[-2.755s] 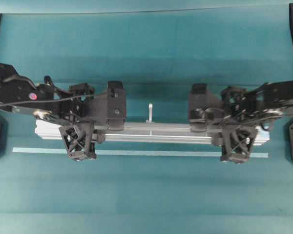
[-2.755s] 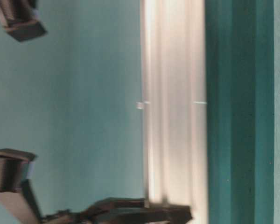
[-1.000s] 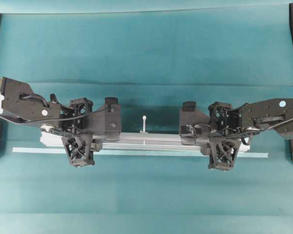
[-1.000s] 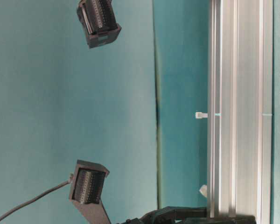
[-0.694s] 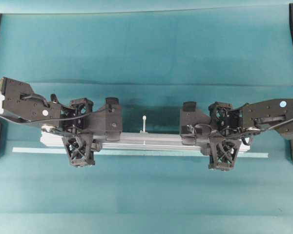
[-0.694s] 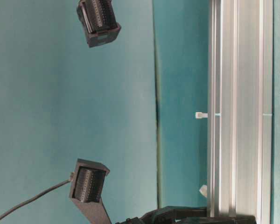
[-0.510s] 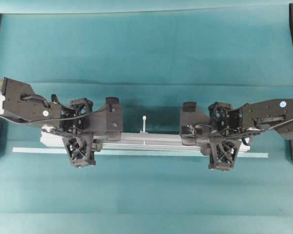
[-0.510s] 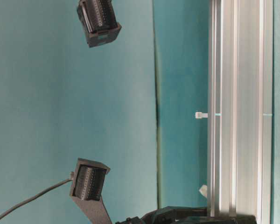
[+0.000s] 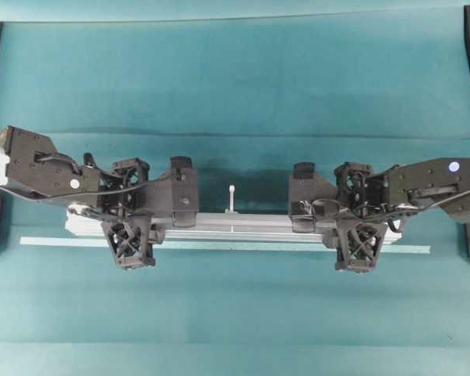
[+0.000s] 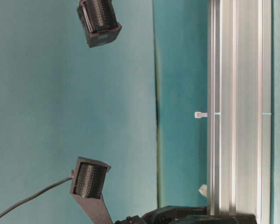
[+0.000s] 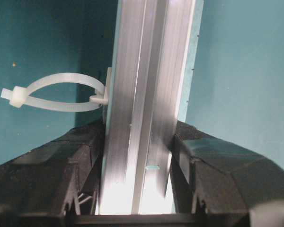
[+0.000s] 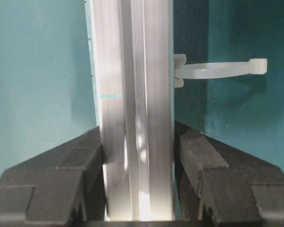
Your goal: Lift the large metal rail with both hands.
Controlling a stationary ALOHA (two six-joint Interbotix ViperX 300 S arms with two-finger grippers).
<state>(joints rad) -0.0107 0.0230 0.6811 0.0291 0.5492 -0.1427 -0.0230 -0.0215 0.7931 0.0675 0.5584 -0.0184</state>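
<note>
Gripping the large metal rail (image 9: 243,225) from both sides, the left gripper (image 9: 133,227) and the right gripper (image 9: 359,229) each have their black fingers clenched on the silver bar. Each wrist view shows both jaws pressed flat against the grooved sides of the bar, with no gap. The left gripper holds near the left end and the right gripper holds near the right end, well apart from each other.

The rail lies level across the middle of the scene, just above the thin pale tape strip (image 9: 219,246), which runs parallel to it on its near side. A white zip tie (image 9: 232,199) sticks out from the far side of the rail, between the two grippers. It is hard to tell whether the bar rests on the surface or hangs slightly above it.

As a judgement, the grasp is made and the lift itself is the step in hand. The next move calls for both arms to rise together at the same speed, so the long bar stays level and does not twist in the fingers.

The surface is a plain teal cloth (image 9: 235,86) with a soft fold line across it. In the table-level view, two dark boxes (image 10: 99,21) stand out against the teal background.
</note>
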